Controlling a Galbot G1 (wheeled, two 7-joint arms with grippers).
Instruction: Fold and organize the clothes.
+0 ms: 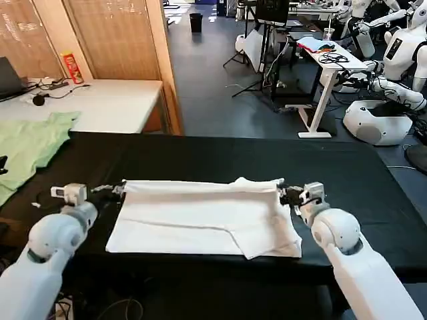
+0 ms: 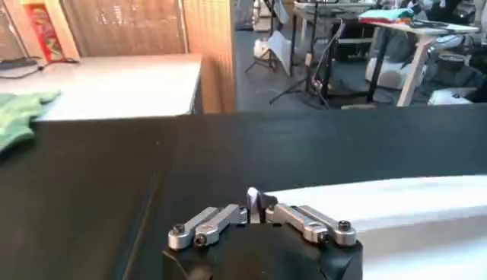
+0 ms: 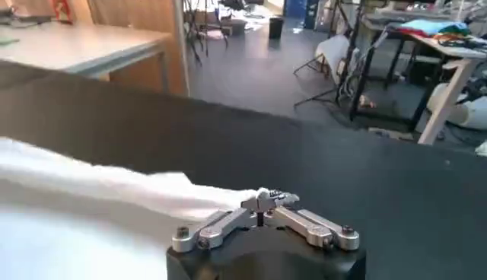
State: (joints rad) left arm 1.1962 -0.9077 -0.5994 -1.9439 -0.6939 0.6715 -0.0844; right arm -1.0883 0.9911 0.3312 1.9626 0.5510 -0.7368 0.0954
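The clothes, a white T-shirt (image 1: pixel 200 215), lie folded into a long band across the black table (image 1: pixel 220 157), plain side up. My left gripper (image 1: pixel 112 189) is shut on the band's far left corner. A small tuft of white cloth stands pinched between its tips in the left wrist view (image 2: pixel 255 204), and the shirt (image 2: pixel 396 207) runs away from it. My right gripper (image 1: pixel 285 194) is shut on the far right corner. The right wrist view shows its closed tips (image 3: pixel 266 199) biting the cloth edge of the shirt (image 3: pixel 76 209). A folded flap lies at the near right corner.
A light green garment (image 1: pixel 30 148) lies at the black table's left end. A white table (image 1: pixel 107 103) behind holds a red can (image 1: pixel 72 67). White robots (image 1: pixel 390 80) and a desk (image 1: pixel 330 57) stand far right. Bare black tabletop runs beyond the shirt.
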